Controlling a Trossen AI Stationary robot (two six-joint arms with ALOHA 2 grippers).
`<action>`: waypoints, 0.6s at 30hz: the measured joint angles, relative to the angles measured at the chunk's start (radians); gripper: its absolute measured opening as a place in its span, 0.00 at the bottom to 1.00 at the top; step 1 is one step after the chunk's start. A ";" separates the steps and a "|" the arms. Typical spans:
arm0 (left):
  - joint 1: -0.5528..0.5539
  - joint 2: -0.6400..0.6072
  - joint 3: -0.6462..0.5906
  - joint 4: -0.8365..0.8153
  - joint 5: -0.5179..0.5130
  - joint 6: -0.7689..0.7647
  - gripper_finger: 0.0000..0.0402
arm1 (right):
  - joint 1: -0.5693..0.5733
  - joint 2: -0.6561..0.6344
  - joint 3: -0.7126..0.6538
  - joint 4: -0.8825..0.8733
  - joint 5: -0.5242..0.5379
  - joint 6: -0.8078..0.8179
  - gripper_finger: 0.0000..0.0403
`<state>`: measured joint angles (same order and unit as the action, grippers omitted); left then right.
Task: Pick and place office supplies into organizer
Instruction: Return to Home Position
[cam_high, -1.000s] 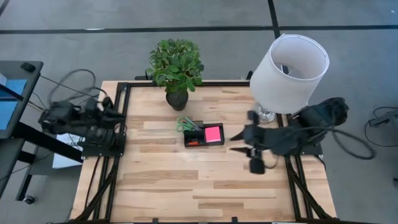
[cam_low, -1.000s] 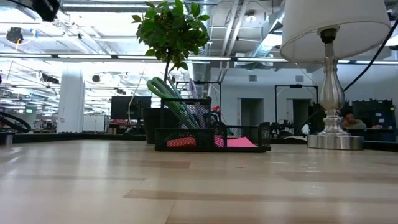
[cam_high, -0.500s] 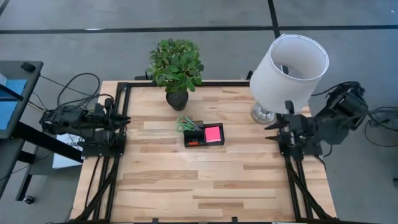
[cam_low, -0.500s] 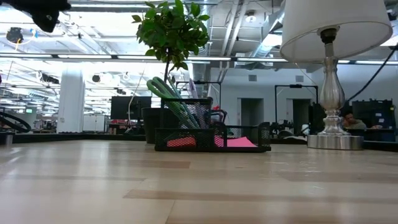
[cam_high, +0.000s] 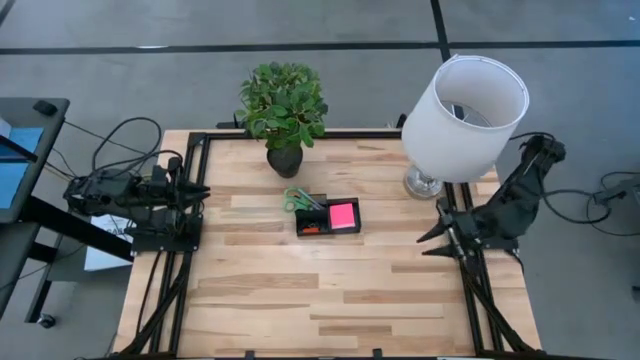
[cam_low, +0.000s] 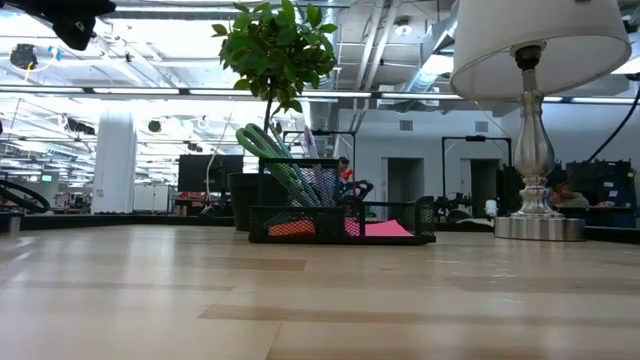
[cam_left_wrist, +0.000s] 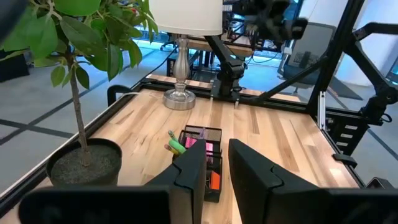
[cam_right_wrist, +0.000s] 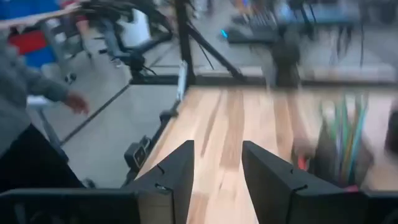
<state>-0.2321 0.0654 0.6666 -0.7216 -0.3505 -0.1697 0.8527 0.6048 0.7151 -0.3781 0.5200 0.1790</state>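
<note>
The black organizer (cam_high: 328, 217) stands at mid-table. In it are a pink sticky-note pad (cam_high: 343, 214), green-handled scissors (cam_high: 298, 199) leaning out over its far-left corner, and small red bits (cam_high: 310, 229). The low view shows the organizer (cam_low: 340, 222) with the scissors (cam_low: 275, 160) slanting up out of it. My left gripper (cam_high: 203, 188) hovers at the table's left edge, open and empty, pointing at the organizer (cam_left_wrist: 202, 149). My right gripper (cam_high: 424, 245) hovers at the right edge, open and empty, with the organizer (cam_right_wrist: 339, 149) blurred ahead of it.
A potted plant (cam_high: 283, 110) stands just beyond the organizer, and a white-shaded lamp (cam_high: 465, 115) at the far right, close to my right arm. Bare wood lies along the table's near half (cam_high: 320, 300). A person's hand (cam_right_wrist: 74, 102) shows beyond the table's near side.
My right gripper has drawn back from over the table, right of the organizer, to the right edge. It has sunk and now points more level. It stays open and empty. My left gripper has sunk and turned slightly at the left edge. The organizer has not moved.
</note>
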 joint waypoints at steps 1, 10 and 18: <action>0.000 0.000 0.000 0.001 0.000 0.000 0.15 | -0.004 -0.007 -0.023 -0.015 0.002 0.064 0.32; 0.000 0.000 0.000 0.001 0.000 -0.001 0.15 | -0.094 -0.054 -0.233 0.126 0.028 0.069 0.32; 0.000 0.000 0.000 0.001 -0.001 -0.001 0.15 | -0.215 -0.340 -0.493 0.505 -0.103 -0.105 0.32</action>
<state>-0.2321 0.0654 0.6666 -0.7204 -0.3511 -0.1711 0.6378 0.2643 0.2220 0.1264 0.4171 0.0738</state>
